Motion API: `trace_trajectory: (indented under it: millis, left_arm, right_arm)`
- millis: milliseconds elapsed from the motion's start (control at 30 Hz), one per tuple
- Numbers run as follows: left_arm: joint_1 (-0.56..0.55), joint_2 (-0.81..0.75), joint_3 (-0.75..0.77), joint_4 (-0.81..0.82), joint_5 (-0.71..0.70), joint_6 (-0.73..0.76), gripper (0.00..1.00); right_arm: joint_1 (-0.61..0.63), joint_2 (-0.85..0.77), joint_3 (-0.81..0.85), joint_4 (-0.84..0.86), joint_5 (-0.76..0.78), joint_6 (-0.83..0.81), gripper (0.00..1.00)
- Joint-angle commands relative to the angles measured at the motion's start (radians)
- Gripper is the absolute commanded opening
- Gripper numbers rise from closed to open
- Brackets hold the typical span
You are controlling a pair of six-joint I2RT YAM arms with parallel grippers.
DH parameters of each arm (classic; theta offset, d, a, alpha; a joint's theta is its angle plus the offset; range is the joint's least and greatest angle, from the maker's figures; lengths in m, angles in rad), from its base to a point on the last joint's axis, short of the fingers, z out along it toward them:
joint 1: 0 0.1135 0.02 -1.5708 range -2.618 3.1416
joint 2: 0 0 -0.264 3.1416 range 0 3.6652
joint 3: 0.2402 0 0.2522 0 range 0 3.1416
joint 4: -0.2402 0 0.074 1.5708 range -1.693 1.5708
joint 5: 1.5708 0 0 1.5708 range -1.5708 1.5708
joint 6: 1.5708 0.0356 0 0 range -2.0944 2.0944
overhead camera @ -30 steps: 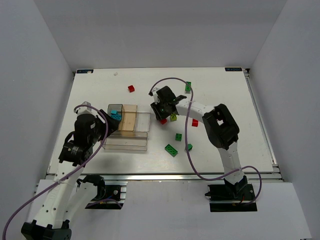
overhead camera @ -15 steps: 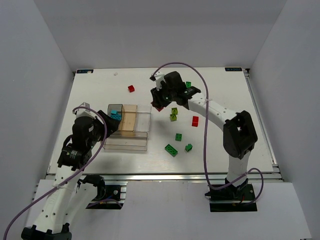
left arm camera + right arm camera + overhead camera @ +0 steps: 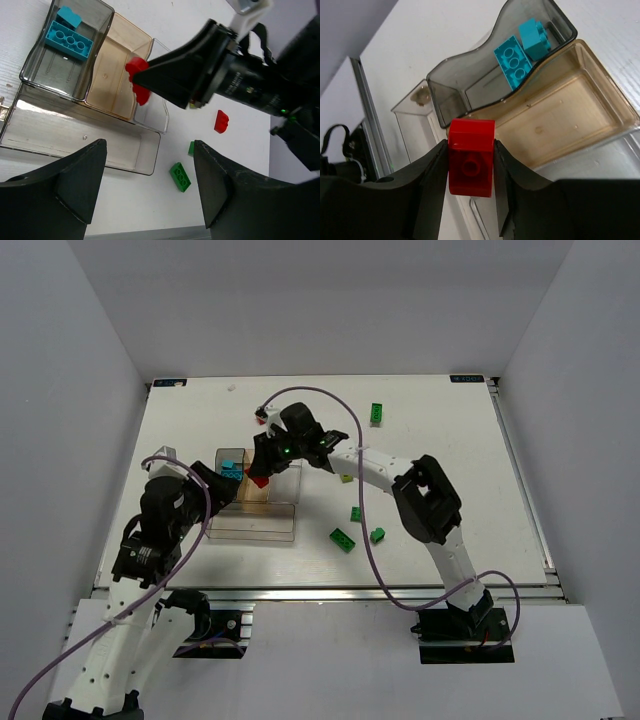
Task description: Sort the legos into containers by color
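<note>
Right gripper (image 3: 470,172) pinches a red brick (image 3: 471,150) above the tan bin (image 3: 570,120), next to the grey bin (image 3: 470,85) holding two cyan bricks (image 3: 513,56). Left gripper (image 3: 150,145) hovers near the bins, fingers spread wide.

A red brick (image 3: 471,164) hangs at lower centre over the tan bin (image 3: 570,115); two cyan bricks (image 3: 512,55) lie in the smoky grey bin (image 3: 470,85) above.

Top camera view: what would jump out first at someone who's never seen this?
A bright red brick pinched in the right gripper, held above the tray of see-through bins left of centre. Next, two cyan bricks lying in the smoky grey bin, and green bricks scattered on the white table to the right.
</note>
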Motion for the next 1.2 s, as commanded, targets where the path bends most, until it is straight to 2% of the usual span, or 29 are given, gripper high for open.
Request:
trace_trajectory:
  millis: [0, 67, 100, 167, 200, 233, 300, 433, 467, 533, 600, 633, 667, 733, 800, 833, 900, 933, 967, 1000, 1033, 1067, 1100, 1133, 1167]
  left_arm:
    - [-0.001, -0.019, 0.020, -0.020, 0.004, -0.012, 0.80]
    - [-0.001, -0.021, 0.019, -0.026, 0.004, -0.013, 0.81]
    - [-0.001, -0.018, 0.017, -0.028, 0.004, -0.012, 0.81]
    - [-0.001, -0.007, 0.013, -0.012, 0.004, -0.010, 0.82]
    - [-0.001, -0.001, 0.011, -0.006, 0.004, -0.007, 0.82]
    - [-0.001, 0.010, 0.010, 0.006, 0.001, -0.006, 0.82]
    - [-0.001, 0.063, 0.011, 0.049, -0.003, 0.008, 0.82]
    - [-0.001, 0.178, 0.028, 0.144, -0.029, 0.017, 0.80]
    - [0.012, 0.224, 0.036, 0.197, -0.033, 0.019, 0.78]
    - [0.012, 0.281, 0.057, 0.247, -0.051, 0.028, 0.64]
    - [0.012, 0.406, 0.126, 0.284, -0.072, 0.037, 0.49]
    - [0.012, 0.457, 0.157, 0.293, -0.074, 0.049, 0.35]
    - [0.012, 0.509, 0.228, 0.302, -0.077, 0.054, 0.28]
    - [0.012, 0.684, 0.308, 0.299, -0.086, 0.063, 0.23]
    - [0.012, 0.792, 0.429, 0.295, -0.102, 0.066, 0.25]
    - [0.012, 0.900, 0.472, 0.291, -0.109, 0.066, 0.37]
    - [0.012, 1.016, 0.628, 0.252, -0.122, 0.071, 0.56]
    - [0.012, 1.138, 0.692, 0.227, -0.131, 0.075, 0.63]
    - [0.012, 1.201, 0.824, 0.163, -0.146, 0.077, 0.71]
    - [0.012, 1.263, 0.826, 0.137, -0.146, 0.083, 0.73]
    - [0.012, 1.319, 0.959, 0.100, -0.176, 0.086, 0.74]
    - [0.012, 1.432, 1.021, 0.045, -0.193, 0.094, 0.76]
    - [0.012, 1.484, 1.084, 0.022, -0.213, 0.103, 0.78]
    - [0.012, 1.533, 1.209, -0.027, -0.242, 0.115, 0.79]
    - [0.012, 1.627, 1.267, -0.049, -0.259, 0.126, 0.79]
  right_arm:
    - [-0.005, 0.042, 0.084, 0.127, -0.013, 0.124, 0.02]
    - [0.001, 0.072, 0.115, 0.129, 0.014, 0.129, 0.08]
    - [0.001, 0.078, 0.119, 0.136, 0.022, 0.137, 0.20]
    - [0.000, 0.095, 0.118, 0.141, 0.031, 0.132, 0.31]
    - [0.004, 0.098, 0.116, 0.142, 0.034, 0.129, 0.44]
    - [0.000, 0.101, 0.115, 0.142, 0.033, 0.119, 0.50]
    - [-0.005, 0.100, 0.115, 0.142, 0.016, 0.105, 0.57]
    - [-0.014, 0.075, 0.124, 0.139, -0.007, 0.079, 0.60]
    - [-0.026, 0.071, 0.131, 0.139, -0.015, 0.075, 0.59]
    - [-0.040, 0.046, 0.151, 0.110, -0.016, 0.074, 0.53]
    - [-0.072, 0.002, 0.170, 0.086, 0.017, 0.062, 0.36]
    - [-0.106, -0.021, 0.161, 0.048, 0.036, 0.053, 0.28]
    - [-0.149, -0.046, 0.144, 0.021, 0.065, 0.022, 0.13]
    - [-0.218, -0.119, 0.083, -0.012, 0.063, -0.029, 0.02]
    - [-0.287, -0.179, 0.038, -0.110, 0.037, -0.142, 0.00]
    - [-0.330, -0.199, 0.026, -0.149, 0.022, -0.182, 0.00]
    - [-0.388, -0.259, -0.006, -0.259, -0.028, -0.298, 0.00]
    - [-0.422, -0.285, -0.063, -0.281, -0.036, -0.302, 0.00]
    - [-0.462, -0.350, -0.167, -0.282, -0.048, -0.376, 0.06]
    - [-0.462, -0.391, -0.168, -0.260, -0.056, -0.377, 0.11]
    - [-0.486, -0.433, -0.292, -0.234, -0.065, -0.398, 0.17]
    - [-0.502, -0.473, -0.350, -0.211, -0.076, -0.408, 0.23]
    - [-0.508, -0.551, -0.406, -0.185, -0.078, -0.418, 0.35]
    - [-0.520, -0.587, -0.498, -0.146, -0.078, -0.429, 0.41]
    - [-0.530, -0.618, -0.535, -0.134, -0.081, -0.432, 0.58]
